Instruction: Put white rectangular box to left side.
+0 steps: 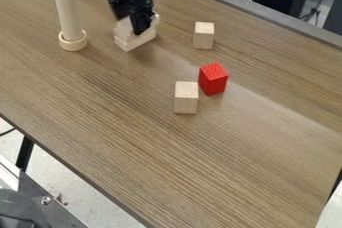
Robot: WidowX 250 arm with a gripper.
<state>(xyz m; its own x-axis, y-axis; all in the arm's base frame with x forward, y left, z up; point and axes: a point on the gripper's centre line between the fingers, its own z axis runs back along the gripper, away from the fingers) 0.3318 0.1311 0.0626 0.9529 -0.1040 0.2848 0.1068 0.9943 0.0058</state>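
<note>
Gripper (139, 31) at white rectangular box (141, 41), long axis lower-left to upper-right in view; can't tell if grasping.

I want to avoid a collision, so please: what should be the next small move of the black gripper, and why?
Probably a small straight lift of the white rectangular box, once its hold is sure: the gripper is down at it, and a tall pale wooden cylinder stands nearby.
</note>
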